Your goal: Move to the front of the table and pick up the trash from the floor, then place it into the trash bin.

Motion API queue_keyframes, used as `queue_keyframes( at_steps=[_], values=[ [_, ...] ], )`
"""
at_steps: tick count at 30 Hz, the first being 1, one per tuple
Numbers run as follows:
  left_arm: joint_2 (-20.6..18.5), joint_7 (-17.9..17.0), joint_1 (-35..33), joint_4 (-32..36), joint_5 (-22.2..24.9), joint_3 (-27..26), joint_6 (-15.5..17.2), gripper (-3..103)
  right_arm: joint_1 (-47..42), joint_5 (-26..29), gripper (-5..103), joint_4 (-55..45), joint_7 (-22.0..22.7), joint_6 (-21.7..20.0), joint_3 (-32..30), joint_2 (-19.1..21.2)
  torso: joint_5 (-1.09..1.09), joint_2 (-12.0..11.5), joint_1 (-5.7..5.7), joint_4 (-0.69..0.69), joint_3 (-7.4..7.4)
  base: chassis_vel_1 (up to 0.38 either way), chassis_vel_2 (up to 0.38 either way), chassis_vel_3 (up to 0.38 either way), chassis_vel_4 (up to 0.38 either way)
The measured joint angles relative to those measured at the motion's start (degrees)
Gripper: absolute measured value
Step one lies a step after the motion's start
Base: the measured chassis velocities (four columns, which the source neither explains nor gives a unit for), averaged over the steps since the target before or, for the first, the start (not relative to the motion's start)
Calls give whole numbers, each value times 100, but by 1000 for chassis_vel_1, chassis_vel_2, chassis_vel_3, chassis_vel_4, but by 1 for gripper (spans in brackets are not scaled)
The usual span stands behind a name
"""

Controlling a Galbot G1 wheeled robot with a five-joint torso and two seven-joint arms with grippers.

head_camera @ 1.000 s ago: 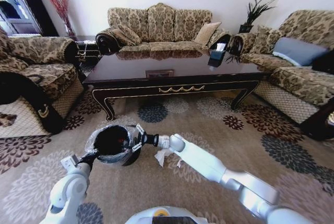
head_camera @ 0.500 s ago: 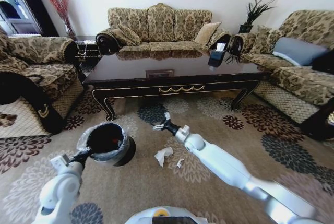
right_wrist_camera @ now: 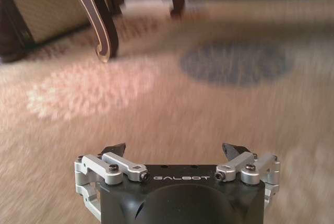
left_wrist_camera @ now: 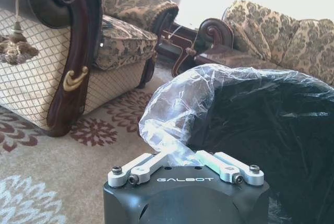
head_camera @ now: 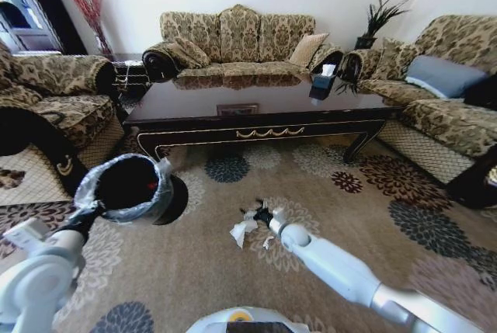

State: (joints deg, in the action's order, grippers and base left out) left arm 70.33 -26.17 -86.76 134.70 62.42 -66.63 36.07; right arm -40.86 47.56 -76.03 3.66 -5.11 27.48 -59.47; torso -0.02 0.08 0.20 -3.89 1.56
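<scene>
Head view puts the right gripper [head_camera: 257, 213] low over the floor [head_camera: 373, 193], just beside the crumpled white tissue [head_camera: 240, 230] and not touching it as far as I can see. A tiny white scrap [head_camera: 266, 241] lies close by on the same cream flower medallion. From the right wrist camera, the right gripper's [right_wrist_camera: 177, 151] black fingertips [right_wrist_camera: 113, 149] stand wide apart with bare carpet between them and nothing in their hold; a curved leg of the table [right_wrist_camera: 102, 15] rises beyond.

Off to the robot's left, the left gripper [head_camera: 92, 210] is clamped on the near rim of the trash bin [head_camera: 128, 185], carrying it tipped so its dark mouth faces up and toward the robot. The left wrist camera shows that gripper [left_wrist_camera: 182, 156] closed on the bin's [left_wrist_camera: 261, 130] crinkly clear liner and rim, with the plastic bunched up between the fingers. A small red speck sits inside the bin; what it is, I cannot tell.

Beyond both arms the long dark table [head_camera: 256, 112] spans the room, gold scrollwork on its front apron, a dark tissue box [head_camera: 321, 83] toward its right end. Patterned sofas [head_camera: 237, 38] ring it on three sides.
</scene>
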Motion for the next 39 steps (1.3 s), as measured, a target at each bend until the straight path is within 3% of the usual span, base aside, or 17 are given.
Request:
queue_keyframes(
  at_steps=[7,15,17,20,22,24,25,26,29,32,34,37,39],
  values=[
    [67,3,-76,190,39,-69,15,3,59,678,100,203,1058,-478,401,-454,2,0,0,0,0,0,0,0,0],
    [93,30,-108,164,13,-31,16,3,39,619,102,613,1190,-421,376,-879,1,0,0,0,0,0,0,0,0],
    [83,30,-98,143,1,-13,16,3,23,578,98,629,1180,-405,363,-887,2,0,0,-1,0,0,0,0,0],
    [67,33,-81,119,-26,52,16,3,-9,434,83,661,1134,-367,329,-882,2,0,0,-2,0,0,0,0,0],
    [65,36,-79,113,-46,74,16,3,-17,378,83,679,1129,-358,313,-882,2,0,0,-2,0,0,0,0,0],
    [53,39,-75,107,-83,107,16,3,-27,241,72,738,1121,-332,273,-886,2,0,0,-2,0,0,0,0,0],
    [51,40,-74,106,-87,111,16,3,-27,213,72,755,1119,-325,264,-888,2,0,0,-2,0,0,0,0,0],
    [42,40,-73,106,-95,118,16,3,-27,176,61,788,1115,-315,246,-890,2,0,0,-1,0,0,0,0,0],
    [30,42,-75,106,-99,122,14,3,-22,130,56,832,1104,-293,226,-891,2,0,0,-1,0,0,0,0,0],
    [24,42,-82,106,-106,125,11,3,-14,13,39,888,1056,-247,198,-879,3,0,0,-1,0,0,0,0,0],
    [24,42,-82,106,-109,125,11,3,-14,-5,39,892,1044,-241,198,-869,3,0,0,-1,0,0,0,0,0],
    [27,43,-86,107,-131,137,2,3,-22,-94,23,894,982,-204,191,-827,3,0,0,-1,0,0,0,0,0],
    [30,42,-87,106,-143,144,-1,3,-24,-121,18,893,960,-188,190,-814,3,0,0,-1,0,0,0,0,0]
  ],
)
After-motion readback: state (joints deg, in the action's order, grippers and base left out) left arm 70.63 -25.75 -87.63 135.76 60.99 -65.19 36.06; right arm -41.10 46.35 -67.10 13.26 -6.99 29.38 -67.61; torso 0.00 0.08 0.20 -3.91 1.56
